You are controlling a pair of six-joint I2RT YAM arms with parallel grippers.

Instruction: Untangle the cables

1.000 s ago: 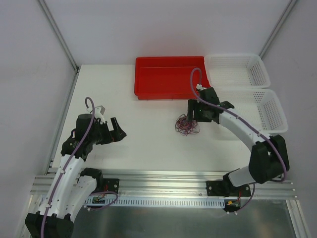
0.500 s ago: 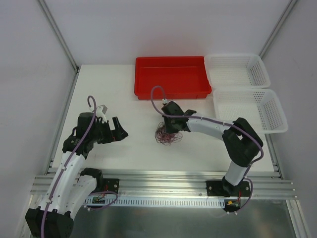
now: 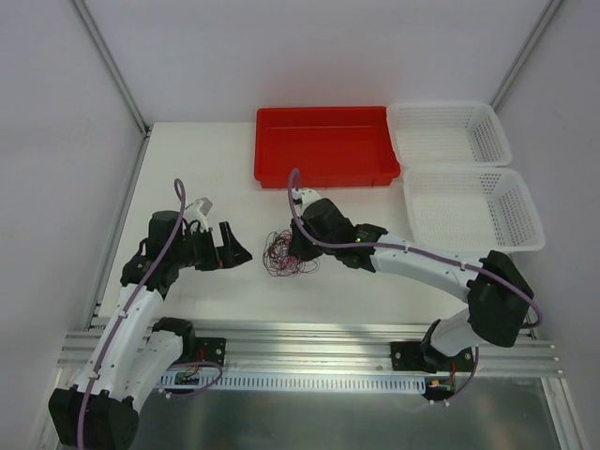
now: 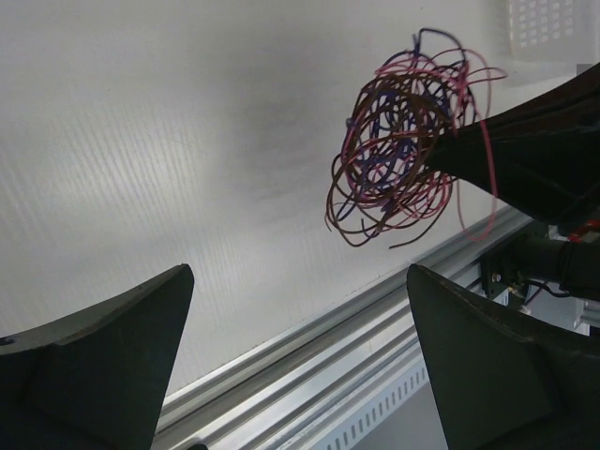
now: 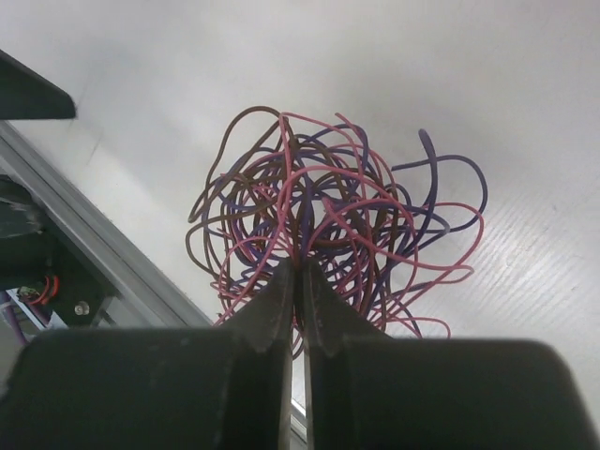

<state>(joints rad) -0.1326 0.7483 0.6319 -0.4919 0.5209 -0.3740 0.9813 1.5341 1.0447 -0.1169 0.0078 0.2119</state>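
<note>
The cables (image 3: 284, 255) are a loose ball of thin pink, purple and brown strands held above the white table, left of centre. My right gripper (image 3: 298, 246) is shut on strands at the ball's right side; in the right wrist view the cables (image 5: 328, 225) fan out from my pinched right gripper (image 5: 300, 267). My left gripper (image 3: 232, 246) stands wide open a short way left of the ball, nothing between its fingers. In the left wrist view the cables (image 4: 398, 159) hang at upper right, well beyond the open left gripper (image 4: 300, 319).
A red tray (image 3: 323, 145) sits at the back centre. Two white perforated baskets (image 3: 450, 131) (image 3: 473, 208) stand at the back right. The aluminium rail (image 3: 309, 339) runs along the table's near edge, close below the cables.
The right gripper closed on the cables and carried them left above the table, from right of centre toward the left gripper. The left arm turned slightly toward them.
</note>
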